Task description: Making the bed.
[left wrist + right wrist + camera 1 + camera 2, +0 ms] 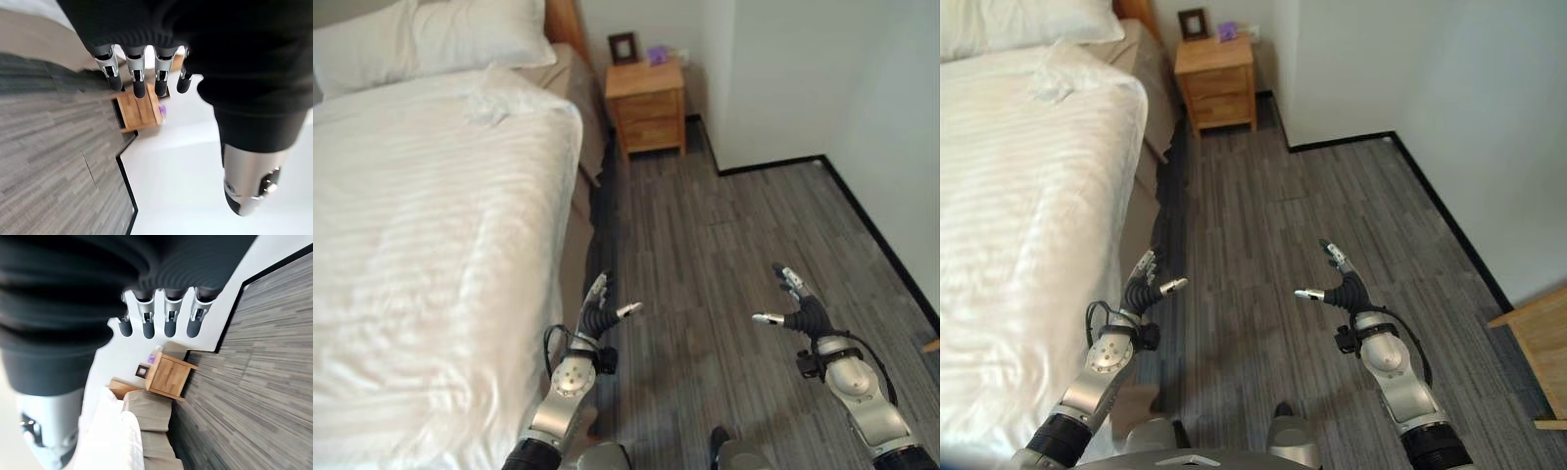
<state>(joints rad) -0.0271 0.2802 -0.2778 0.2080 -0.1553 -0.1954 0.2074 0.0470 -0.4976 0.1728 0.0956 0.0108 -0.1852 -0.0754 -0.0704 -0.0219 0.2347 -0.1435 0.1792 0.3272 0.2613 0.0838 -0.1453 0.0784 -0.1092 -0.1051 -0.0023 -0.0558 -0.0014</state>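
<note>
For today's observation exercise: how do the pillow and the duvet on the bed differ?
The pillow is plump and plain, lying at the bed's head; the duvet is flat, faintly striped and covers the rest. The pillow looks smooth; the duvet is rumpled at its top corner. Both are white.

Soft even daylight, blurred wrist close-ups
</note>
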